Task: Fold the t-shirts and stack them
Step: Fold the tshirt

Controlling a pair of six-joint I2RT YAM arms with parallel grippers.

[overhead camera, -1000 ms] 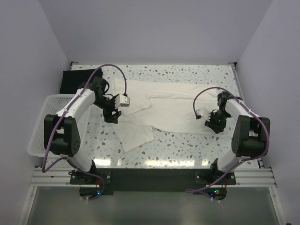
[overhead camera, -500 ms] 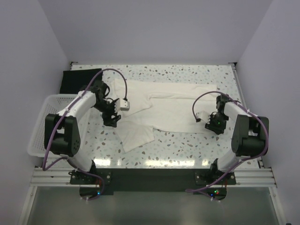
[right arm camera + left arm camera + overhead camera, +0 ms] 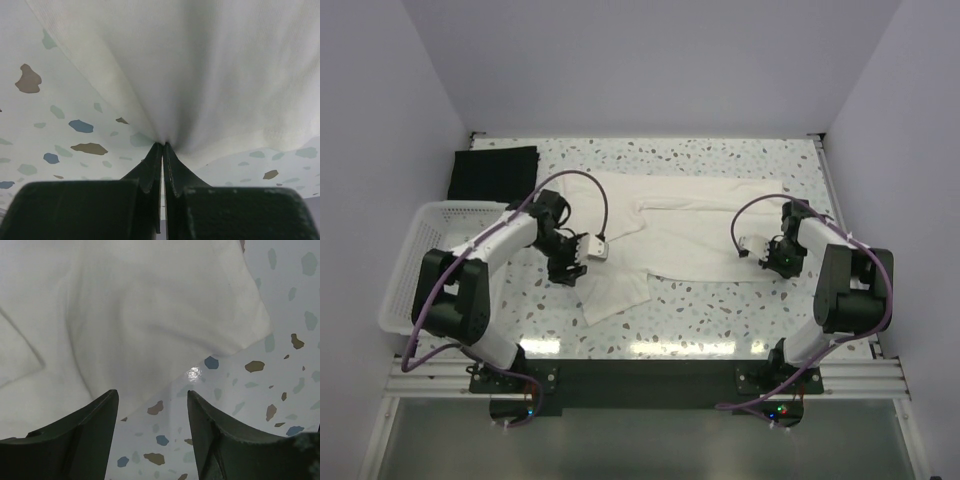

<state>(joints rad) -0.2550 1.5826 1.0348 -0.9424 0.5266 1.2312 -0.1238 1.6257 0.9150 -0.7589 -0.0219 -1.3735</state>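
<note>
Right hand has just been clamped on the near hem of the cream t-shirt, spread on the bench. Left hand was moved nearer to the sleeve edge, jaws apart, nothing gripped. Fold judged imminent once the left side is gripped.

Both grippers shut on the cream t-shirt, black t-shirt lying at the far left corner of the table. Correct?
No: only the right gripper is shut on the cream t-shirt. The left wrist view shows the left gripper open above the shirt's edge, holding nothing. The black t-shirt does lie at the far left corner of the table.
</note>
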